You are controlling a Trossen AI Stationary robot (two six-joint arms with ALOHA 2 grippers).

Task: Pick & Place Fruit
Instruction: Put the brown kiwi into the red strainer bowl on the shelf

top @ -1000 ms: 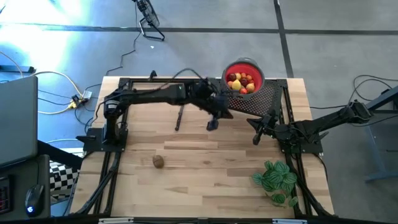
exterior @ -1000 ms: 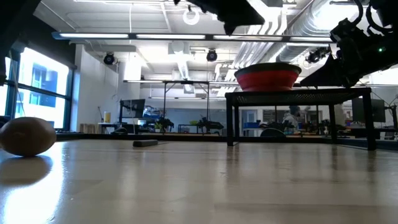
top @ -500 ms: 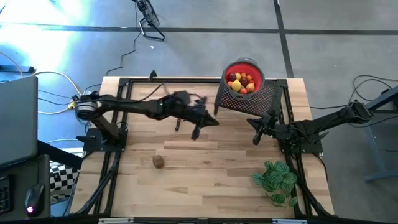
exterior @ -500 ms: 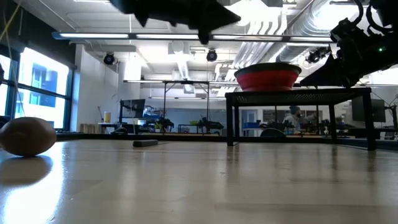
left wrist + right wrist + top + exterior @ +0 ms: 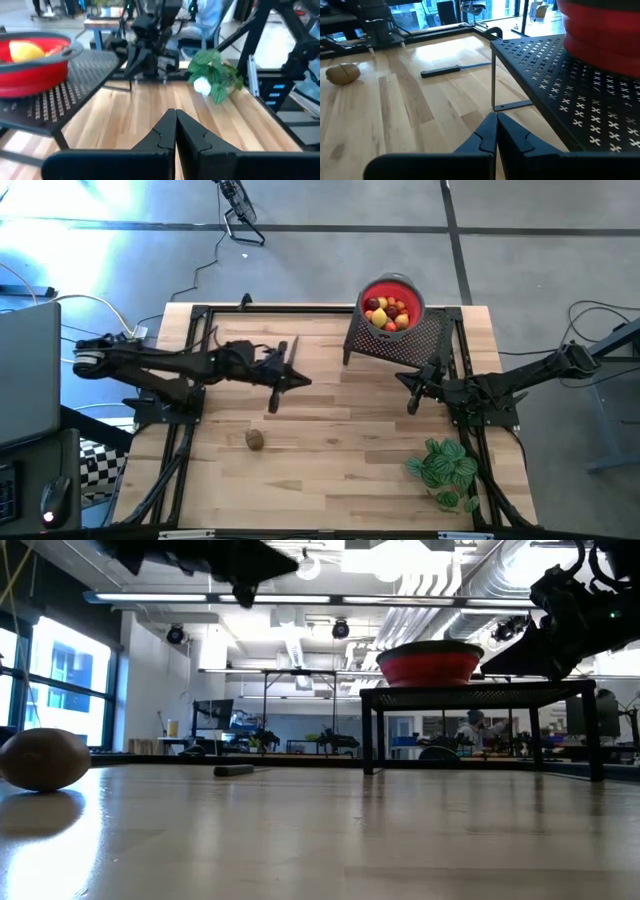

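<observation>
Brown fruit [image 5: 255, 440] lies alone on the near wooden surface [image 5: 330, 470], left jaws [image 5: 272, 404] hovering just beyond it, pressed together and empty like the right jaws [image 5: 411, 404], while the other fruit [image 5: 386, 313] already fills the far red bowl [image 5: 366, 290].

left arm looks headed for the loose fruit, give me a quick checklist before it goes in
1. Brown fruit alone on the table, nothing against it: ok.
2. Left gripper open for a grasp: not ok, shut and empty.
3. Left gripper over the fruit: not ok, off to one side.
4. Knife apart from the fruit: ok.
5. Right gripper parked near the rack, out of the path: ok.
6. Red bowl steady on the rack: ok.
</observation>
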